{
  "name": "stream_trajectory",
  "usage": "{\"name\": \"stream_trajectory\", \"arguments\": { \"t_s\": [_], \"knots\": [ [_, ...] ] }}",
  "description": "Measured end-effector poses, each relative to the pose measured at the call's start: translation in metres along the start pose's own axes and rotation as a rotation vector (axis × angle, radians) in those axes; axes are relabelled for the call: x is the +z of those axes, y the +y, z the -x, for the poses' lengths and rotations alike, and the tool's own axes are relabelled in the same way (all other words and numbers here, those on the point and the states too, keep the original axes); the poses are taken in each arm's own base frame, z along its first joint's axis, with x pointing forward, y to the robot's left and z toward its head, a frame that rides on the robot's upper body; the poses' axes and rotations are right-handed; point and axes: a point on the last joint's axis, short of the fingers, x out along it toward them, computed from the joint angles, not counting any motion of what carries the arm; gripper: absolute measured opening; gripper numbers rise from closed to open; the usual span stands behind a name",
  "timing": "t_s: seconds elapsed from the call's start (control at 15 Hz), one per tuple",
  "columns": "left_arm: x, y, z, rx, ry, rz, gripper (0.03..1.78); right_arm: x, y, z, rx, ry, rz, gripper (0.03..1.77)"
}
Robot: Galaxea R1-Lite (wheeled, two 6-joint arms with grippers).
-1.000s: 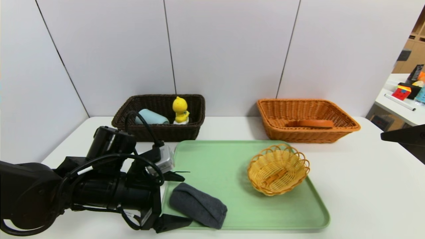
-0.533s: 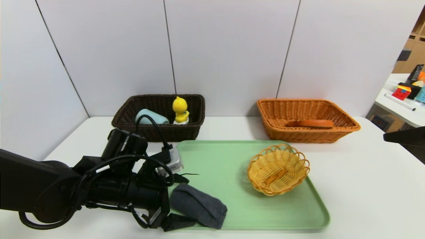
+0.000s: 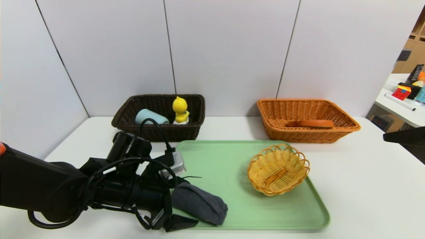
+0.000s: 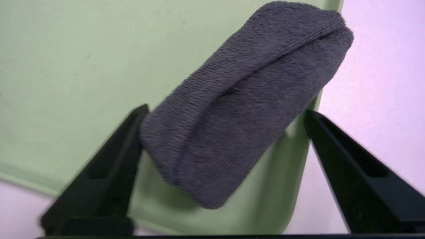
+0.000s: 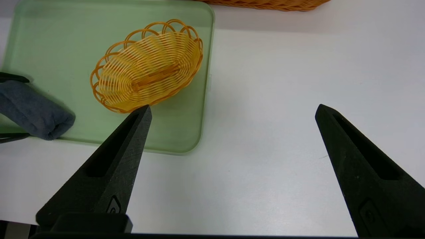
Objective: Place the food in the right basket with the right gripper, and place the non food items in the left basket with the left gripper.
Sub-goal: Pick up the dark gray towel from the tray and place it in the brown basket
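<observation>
A dark grey fabric pouch lies at the near left corner of the green tray. My left gripper is low at that corner, open, its jaws straddling the pouch; one finger touches the pouch's end, the other stands clear. The blue-grey cup and yellow duck are in the dark brown left basket. The bread slice lies in the orange-tan right basket. My right gripper hangs open over bare table, right of the tray.
A small round yellow wicker bowl sits on the tray's right half. A side table with coloured items stands at the far right. White wall panels close off the back of the table.
My left arm has lowered a little, bringing its jaws around the pouch. The right arm has not moved.
</observation>
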Motion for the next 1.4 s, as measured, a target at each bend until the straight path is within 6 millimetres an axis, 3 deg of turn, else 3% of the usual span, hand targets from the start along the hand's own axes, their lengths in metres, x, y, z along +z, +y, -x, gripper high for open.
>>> {"name": "stream_trajectory", "arguments": {
  "t_s": [0.2, 0.4, 0.53, 1.07, 1.4],
  "knots": [
    [-0.001, 0.001, -0.001, 0.008, 0.004, 0.003, 1.09, 0.0, 0.0, 0.0, 0.001, 0.001, 0.003, 1.7],
    [-0.001, 0.001, -0.001, 0.008, 0.004, 0.007, 0.79, 0.0, 0.001, -0.001, 0.002, 0.003, 0.005, 1.7],
    [0.0, 0.001, 0.0, 0.01, 0.001, 0.004, 0.25, 0.0, 0.001, -0.001, 0.002, 0.006, 0.005, 1.7],
    [0.013, 0.001, 0.009, 0.067, -0.029, -0.004, 0.25, -0.001, 0.001, -0.002, 0.001, 0.01, 0.006, 1.7],
    [0.055, 0.012, 0.03, 0.188, -0.147, 0.047, 0.25, -0.006, -0.001, -0.004, -0.006, 0.028, 0.003, 1.7]
  ]
}}
